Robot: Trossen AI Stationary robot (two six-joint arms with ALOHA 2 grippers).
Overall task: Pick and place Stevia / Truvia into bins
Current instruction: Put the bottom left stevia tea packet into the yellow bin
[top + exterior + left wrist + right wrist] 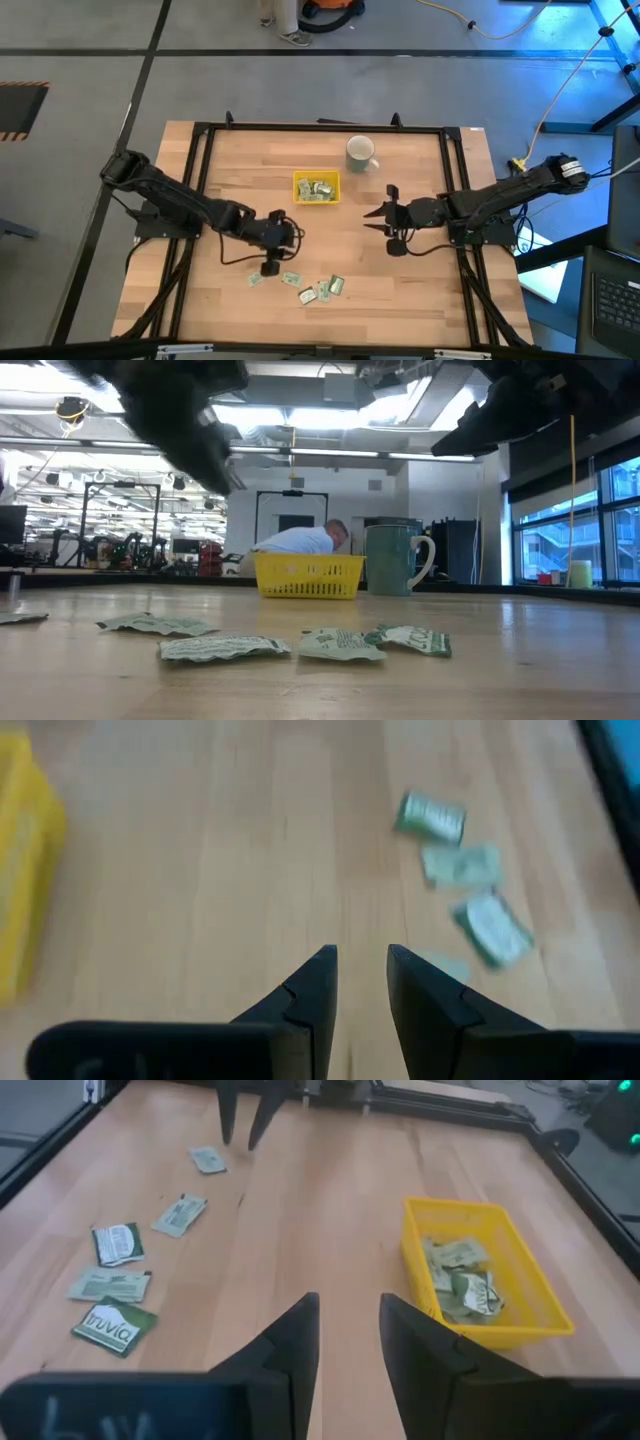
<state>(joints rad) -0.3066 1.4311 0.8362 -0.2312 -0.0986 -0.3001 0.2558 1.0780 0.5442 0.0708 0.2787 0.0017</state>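
Right now your left gripper hangs above bare wood, between the small bright-yellow plastic mesh tray and the loose pale green and white paper Truvia sachets near the table's front edge. Its two dark fingers stand slightly apart with only a narrow gap between them, and you have nothing held there. In the left wrist view the sachets lie ahead of those fingers, and the tray's yellow wall sits off to one side.

Your right gripper waits over the light wooden table, on the opposite side of the tray from the left arm and a little closer to the front edge than the tray. Its fingers are parted too, with a modest gap, and they grip nothing. From that wrist you can see several crumpled sachets already inside the tray, while five more lie flat on the wood, well apart from it.

A green ceramic mug with a handle stands just beside the tray's far corner. Looking level across the table, you see the loose sachets in front, the tray and mug behind, and a person bent over beyond the table.
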